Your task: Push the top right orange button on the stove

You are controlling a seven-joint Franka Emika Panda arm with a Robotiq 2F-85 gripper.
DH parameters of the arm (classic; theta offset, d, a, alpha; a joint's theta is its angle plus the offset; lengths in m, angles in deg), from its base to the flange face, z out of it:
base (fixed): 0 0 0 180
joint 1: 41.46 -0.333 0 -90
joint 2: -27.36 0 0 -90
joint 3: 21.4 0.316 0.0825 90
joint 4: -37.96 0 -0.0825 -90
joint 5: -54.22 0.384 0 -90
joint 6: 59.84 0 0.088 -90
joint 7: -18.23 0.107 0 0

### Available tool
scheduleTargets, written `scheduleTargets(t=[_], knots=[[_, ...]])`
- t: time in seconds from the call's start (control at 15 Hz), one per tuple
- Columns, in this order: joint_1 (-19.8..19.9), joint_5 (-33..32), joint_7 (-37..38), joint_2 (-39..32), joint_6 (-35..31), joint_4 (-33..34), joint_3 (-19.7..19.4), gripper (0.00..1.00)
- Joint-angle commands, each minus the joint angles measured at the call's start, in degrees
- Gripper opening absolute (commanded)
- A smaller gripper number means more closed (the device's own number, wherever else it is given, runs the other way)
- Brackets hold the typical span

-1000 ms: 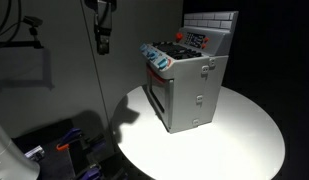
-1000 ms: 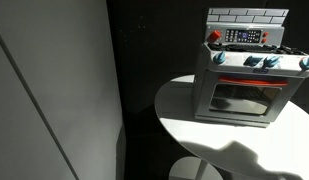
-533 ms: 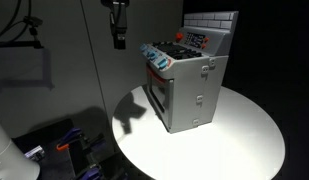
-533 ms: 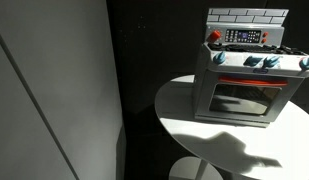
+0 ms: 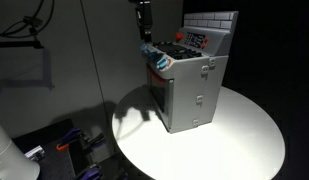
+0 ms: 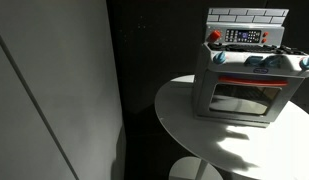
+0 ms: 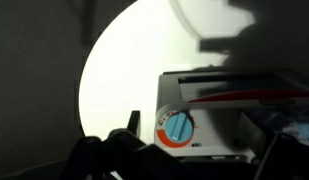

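The grey toy stove [image 5: 190,82] stands on a round white table [image 5: 249,145]. It has a front oven door, blue knobs, a black top and a brick-patterned back panel. It also shows in an exterior view [image 6: 244,78], where an orange-red button [image 6: 215,36] sits at the top's back left corner. My gripper [image 5: 144,34] hangs in the air just beside the stove's front top corner and touches nothing. In the wrist view my gripper [image 7: 199,160] is open and empty, with a blue knob [image 7: 177,129] on the stove's front between its dark fingers.
The table's edge [image 6: 164,115] drops to dark floor. A pale wall panel [image 6: 54,90] stands beside the table. Cables hang by the wall, and low gear [image 5: 74,145] sits near the table. The gripper is out of view in an exterior view.
My gripper has moved sideways through the air toward the stove, from well off the table to just beside the stove's front top corner. Its shadow has shifted across the table. The stove has not moved.
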Motion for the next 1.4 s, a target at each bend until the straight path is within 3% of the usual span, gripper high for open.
scheduleTargets(t=[0.0, 0.47, 1.07, 1.33], knots=[[-0.17, 0.38, 4.45, -5.69, -4.19, 6.15, -0.54, 1.0], [-0.23, -4.81, 14.36, -13.23, -14.99, 10.93, -1.08, 1.0], [-1.5, -5.05, 14.19, -13.2, -15.81, 9.35, -2.22, 1.0], [-1.24, -10.45, 22.76, -14.69, -21.82, 9.9, -2.15, 1.0]])
